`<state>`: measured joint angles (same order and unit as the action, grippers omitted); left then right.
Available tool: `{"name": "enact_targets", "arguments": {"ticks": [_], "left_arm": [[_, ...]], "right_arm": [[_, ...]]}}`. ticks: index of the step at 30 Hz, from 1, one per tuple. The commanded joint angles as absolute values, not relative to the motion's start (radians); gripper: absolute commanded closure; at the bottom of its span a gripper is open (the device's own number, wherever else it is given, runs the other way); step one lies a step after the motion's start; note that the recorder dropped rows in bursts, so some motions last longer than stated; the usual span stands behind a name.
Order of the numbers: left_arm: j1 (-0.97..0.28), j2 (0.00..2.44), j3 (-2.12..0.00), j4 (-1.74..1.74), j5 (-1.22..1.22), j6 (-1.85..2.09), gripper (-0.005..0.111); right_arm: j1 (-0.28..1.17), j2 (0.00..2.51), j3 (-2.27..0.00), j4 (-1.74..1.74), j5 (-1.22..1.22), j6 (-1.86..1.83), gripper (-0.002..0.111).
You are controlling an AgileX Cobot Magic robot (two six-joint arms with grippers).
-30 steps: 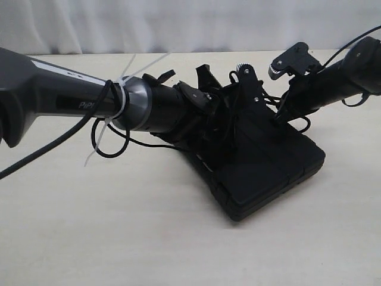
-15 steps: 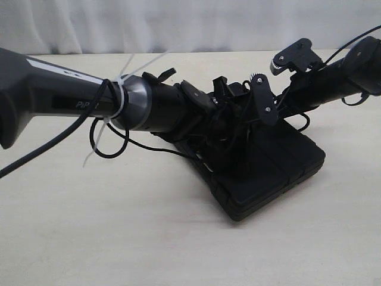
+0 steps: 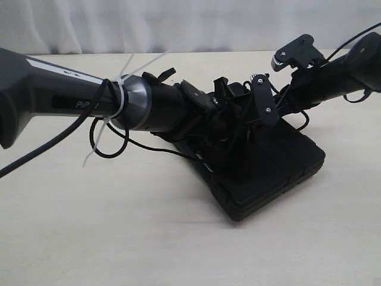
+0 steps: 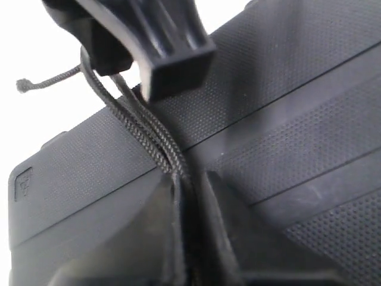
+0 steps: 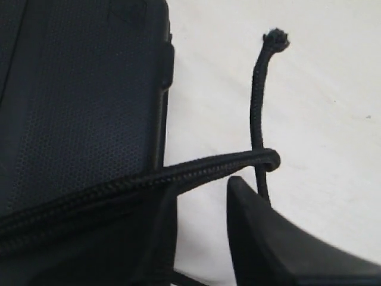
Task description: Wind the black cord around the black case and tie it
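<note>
The black case (image 3: 274, 173) lies flat on the table, its ribbed top also filling the left wrist view (image 4: 286, 89). My left gripper (image 3: 229, 95) sits low over it, shut on two strands of the black cord (image 4: 143, 128) right at its fingertips (image 4: 189, 179). The cord's knotted end (image 4: 24, 85) sticks out past the case edge. My right gripper (image 3: 271, 80) hovers over the case's far side, open. In its wrist view the cord (image 5: 196, 168) crosses just beyond that gripper (image 5: 201, 187), bends back at a loop, and its frayed tip (image 5: 274, 39) points away beside the case (image 5: 77, 107).
A glossy black cable held by a white zip tie (image 3: 116, 113) hangs off the left arm and loops onto the beige table (image 3: 119, 232). A pale curtain closes the back. Both arms crowd together above the case.
The right gripper has risen a little and opened wider. The left arm has shifted sideways and a little lower; the case has stayed put.
</note>
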<state>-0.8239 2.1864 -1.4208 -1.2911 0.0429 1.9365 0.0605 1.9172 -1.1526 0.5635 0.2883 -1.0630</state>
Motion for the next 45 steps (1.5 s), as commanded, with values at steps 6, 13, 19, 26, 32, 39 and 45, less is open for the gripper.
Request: {"name": "enact_targets", "arguments": {"ticks": [6, 13, 19, 26, 32, 39, 45], "left_arm": [[-0.824, 2.178, -1.420, -1.294, 0.046, 1.936, 0.107], [-0.824, 2.178, -1.420, -1.294, 0.046, 1.936, 0.107], [-0.824, 2.178, -1.420, -1.294, 0.046, 1.936, 0.107], [-0.824, 2.178, -1.420, -1.294, 0.048, 1.936, 0.107], [-0.824, 2.178, -1.420, -1.292, 0.046, 1.936, 0.107], [-0.824, 2.178, -1.420, -1.292, 0.048, 1.936, 0.107], [-0.824, 2.178, -1.420, -1.292, 0.048, 1.936, 0.107]], "right_arm": [[0.061, 1.817, -1.150, 0.557, 0.313, -1.032, 0.080], [0.059, 1.850, -1.251, 0.590, 0.346, -0.708, 0.080], [0.061, 1.979, -1.501, 0.291, 0.643, -0.456, 0.062], [0.061, 2.080, -1.604, 0.276, 0.621, -0.388, 0.061], [0.061, 2.190, -1.683, 0.207, 0.666, -0.352, 0.062], [0.061, 2.256, -1.707, 0.172, 0.614, -0.302, 0.066], [0.061, 2.282, -1.711, 0.175, 0.610, -0.325, 0.080]]}}
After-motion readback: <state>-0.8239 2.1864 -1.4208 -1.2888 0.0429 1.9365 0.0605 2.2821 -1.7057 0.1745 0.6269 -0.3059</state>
